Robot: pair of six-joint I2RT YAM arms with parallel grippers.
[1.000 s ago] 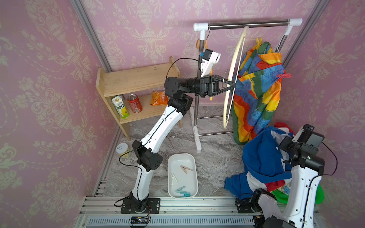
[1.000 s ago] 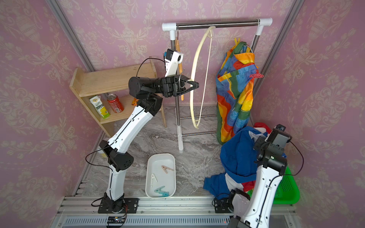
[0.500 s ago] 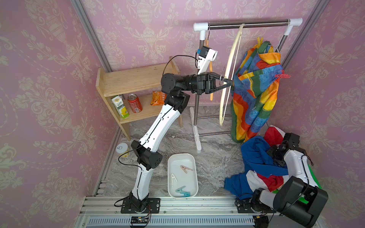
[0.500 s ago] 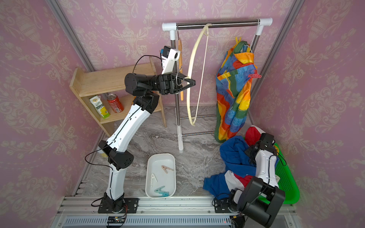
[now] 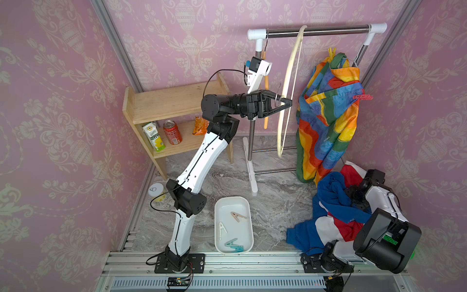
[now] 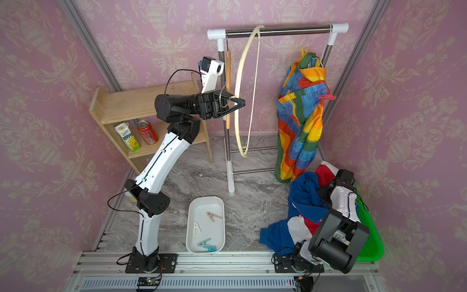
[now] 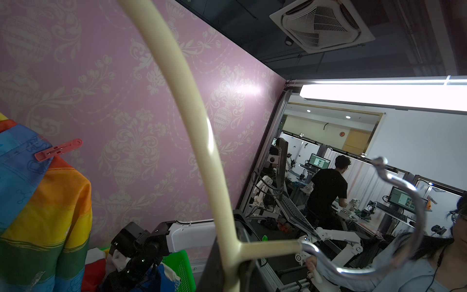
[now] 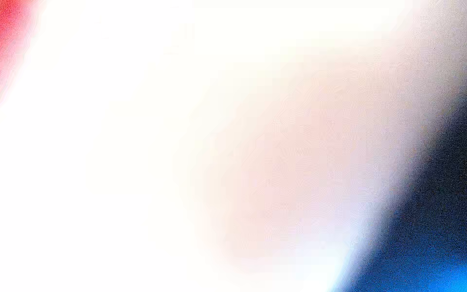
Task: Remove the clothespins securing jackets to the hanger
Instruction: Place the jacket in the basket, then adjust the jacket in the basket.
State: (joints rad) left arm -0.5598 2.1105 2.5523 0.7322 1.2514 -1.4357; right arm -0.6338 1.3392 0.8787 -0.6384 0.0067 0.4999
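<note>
Left gripper [image 5: 288, 102] clamped on cream hanger [image 7: 202, 131], empty, beside rainbow jacket [image 5: 326, 121]. Red clothespin [image 5: 362, 96] on that jacket's far shoulder, lying level, tail pointing outward. Right gripper [image 5: 353, 196] below rainbow jacket, buried in blue-red-white jacket [image 5: 333, 202]; jaw state unreadable.
</note>
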